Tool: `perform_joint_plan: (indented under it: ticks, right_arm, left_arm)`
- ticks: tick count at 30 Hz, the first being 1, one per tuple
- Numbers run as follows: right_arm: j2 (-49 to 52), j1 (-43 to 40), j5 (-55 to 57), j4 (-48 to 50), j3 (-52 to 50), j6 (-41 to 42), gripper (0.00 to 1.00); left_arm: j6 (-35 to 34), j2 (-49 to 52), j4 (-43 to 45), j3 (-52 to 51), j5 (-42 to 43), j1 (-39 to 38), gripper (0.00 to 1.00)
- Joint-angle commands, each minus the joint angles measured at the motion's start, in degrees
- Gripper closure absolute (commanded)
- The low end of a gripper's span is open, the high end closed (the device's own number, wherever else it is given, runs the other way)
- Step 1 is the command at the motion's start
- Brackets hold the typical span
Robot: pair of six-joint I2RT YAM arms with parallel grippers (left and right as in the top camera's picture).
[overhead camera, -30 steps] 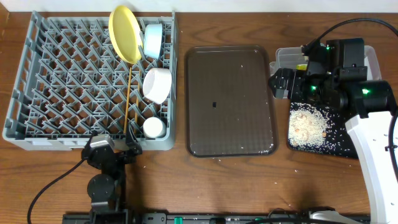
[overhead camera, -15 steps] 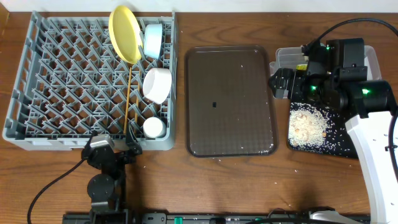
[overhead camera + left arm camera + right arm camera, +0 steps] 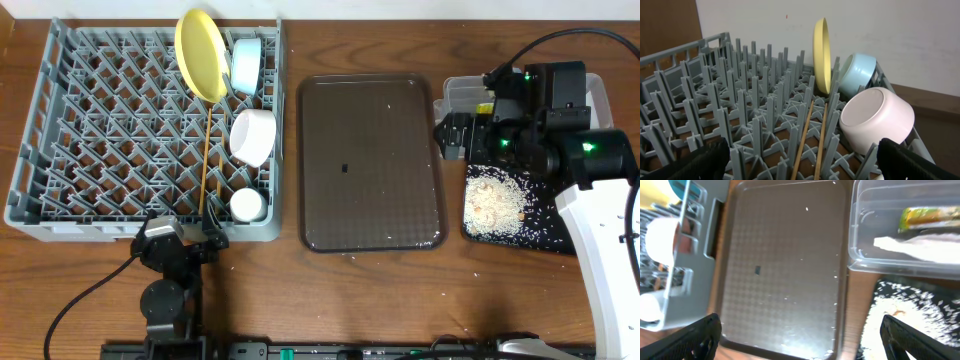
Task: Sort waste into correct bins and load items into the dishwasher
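Left gripper (image 3: 803,152) has its two fingers wide apart and holds nothing; it sits at the near edge of the grey dish rack (image 3: 100,120), which spreads out ahead of it. Right gripper (image 3: 800,325) is also spread apart and empty; the brown serving tray (image 3: 370,160) lies below and in front of it, with a few grains on it; the clear tub (image 3: 875,210) and the black tray (image 3: 555,240) are just beside this gripper, side by side.

Far ahead of the left gripper the yellow plate (image 3: 821,55) stands on its edge between the pegs; the white bowl (image 3: 877,120) lies on its side, nearer; the light blue bowl (image 3: 857,75) leans behind it, beside the plate; the small cup (image 3: 246,204) is close to the gripper; the chopsticks (image 3: 821,135) run straight away from it, toward the plate.

Inside the tub lie the white paper (image 3: 925,247) and the green-and-orange wrapper (image 3: 922,217); the rice scraps (image 3: 900,315) cover part of the black tray.
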Motion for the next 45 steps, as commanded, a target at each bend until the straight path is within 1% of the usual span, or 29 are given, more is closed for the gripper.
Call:
perform_joint_plan:
  ticks: [1,4,7,12,14,17,22,28,32,37,40,45]
  right_arm:
    - [-1.4,-0.3,5.1,0.2,0.0,-6.3,0.01]
    - [-5.6,-0.3,10.5,2.5,-2.7,-6.4,0.01]
    - [-12.0,-0.4,12.0,9.4,-8.9,-8.8,0.01]
    - [-26.1,-0.6,11.0,25.9,-25.4,-14.2,0.01]
    - [-32.1,-1.0,10.9,32.0,-32.8,-14.8,0.01]
    - [-40.5,-1.9,10.3,39.4,-42.9,-14.7,0.01]
    - [-53.0,-2.8,8.5,47.9,-57.2,-14.7,0.01]
    - [-66.3,-2.8,7.0,54.4,-70.3,-13.8,0.01]
    - [-72.6,-2.8,6.8,56.6,-76.1,-12.5,0.01]
    - [-76.8,-2.8,6.8,56.9,-79.7,-11.9,0.01]
    - [-78.9,-2.8,6.9,54.8,-80.0,-12.0,0.01]
    - [-79.2,-2.8,8.2,52.7,-80.0,-11.9,0.01]
  left_arm:
    - [0.3,-0.3,-2.8,-0.7,-0.7,0.3,0.05]
    - [0.3,-0.3,-2.8,-0.7,-0.7,0.3,0.05]
    - [0.3,-0.3,-2.8,-0.7,-0.7,0.3,0.05]
    - [0.3,-0.3,-2.8,-0.7,-0.7,0.3,0.05]
    - [0.3,-0.3,-2.8,-0.7,-0.7,0.3,0.05]
    - [0.3,-0.3,-2.8,-0.7,-0.7,0.3,0.05]
    - [0.3,-0.3,-2.8,-0.7,-0.7,0.3,0.05]
    - [0.3,-0.3,-2.8,-0.7,-0.7,0.3,0.05]
    - [0.3,-0.3,-2.8,-0.7,-0.7,0.3,0.05]
    - [0.3,-0.3,-2.8,-0.7,-0.7,0.3,0.05]
    - [0.3,-0.3,-2.8,-0.7,-0.7,0.3,0.05]
    - [0.3,-0.3,-2.8,-0.7,-0.7,0.3,0.05]
